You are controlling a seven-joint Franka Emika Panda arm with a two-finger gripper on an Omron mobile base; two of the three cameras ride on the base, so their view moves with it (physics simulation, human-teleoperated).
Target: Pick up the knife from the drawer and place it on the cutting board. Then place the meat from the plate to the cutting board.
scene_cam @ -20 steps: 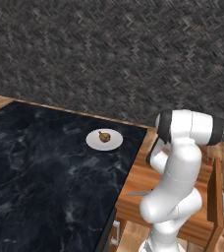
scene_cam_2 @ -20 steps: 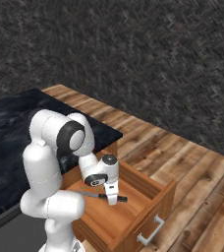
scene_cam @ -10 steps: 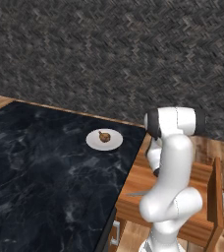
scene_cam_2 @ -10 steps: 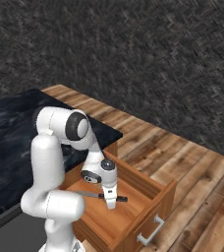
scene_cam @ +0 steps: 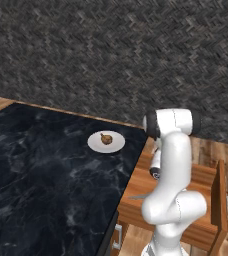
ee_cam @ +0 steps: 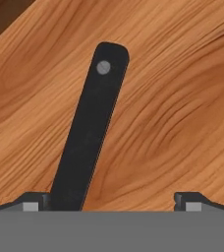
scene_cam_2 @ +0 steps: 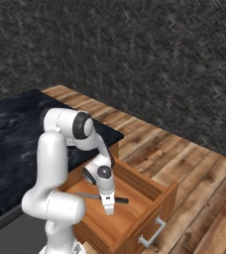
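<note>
Knife (ee_cam: 89, 133) on the drawer (scene_cam_2: 135, 213) floor directly beneath my tool (ee_cam: 112, 199), its dark handle running lengthwise away from the fingertips and hard against one fingertip (ee_cam: 33, 201) rather than centred; my jaws stand fully open, holding nothing.

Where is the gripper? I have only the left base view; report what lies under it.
Observer: In the hand view the open gripper hangs over the dark handle of a slim knife, which lies flat on the floor of the reddish-brown wooden drawer.
Operator: Give me the handle's place between the fingertips.
Observer: Off centre: it runs close beside one fingertip and far from the other.
</note>
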